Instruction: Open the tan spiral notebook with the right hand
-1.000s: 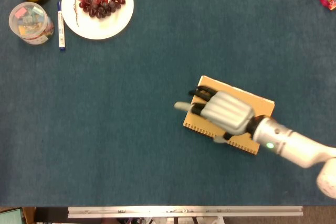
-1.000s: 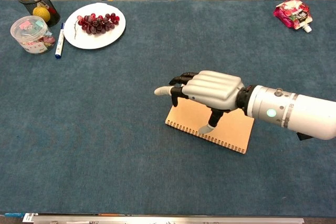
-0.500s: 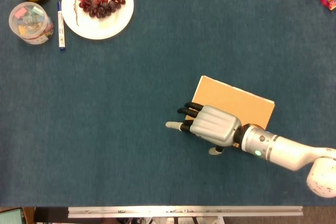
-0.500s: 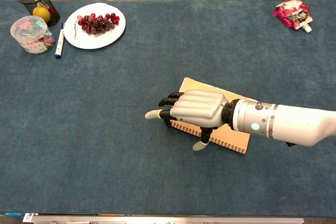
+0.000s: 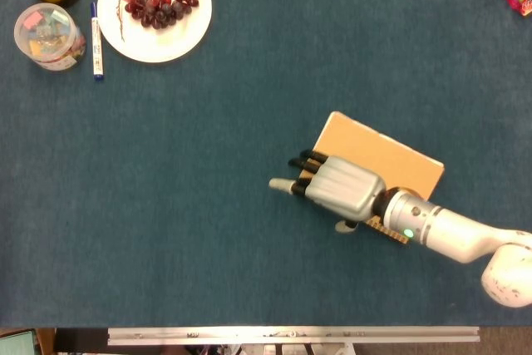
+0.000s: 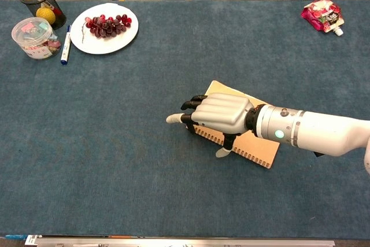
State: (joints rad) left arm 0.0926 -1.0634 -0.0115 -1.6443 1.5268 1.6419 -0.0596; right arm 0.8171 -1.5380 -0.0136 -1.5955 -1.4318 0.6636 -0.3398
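The tan spiral notebook [image 5: 384, 158] lies closed on the blue worktop [image 5: 208, 205], right of centre, its spiral edge towards the robot and its left end under the right hand [image 5: 341, 188]. The right arm [image 6: 324, 134] reaches in low from the right, palm down, over that corner. The fingers [image 6: 193, 103] are curled at the notebook's left edge, one pointing out left; whether they grip the cover cannot be told.

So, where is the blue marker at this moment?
The blue marker lies at the table's far left in both views, between the white plate of grapes and the clear tub.
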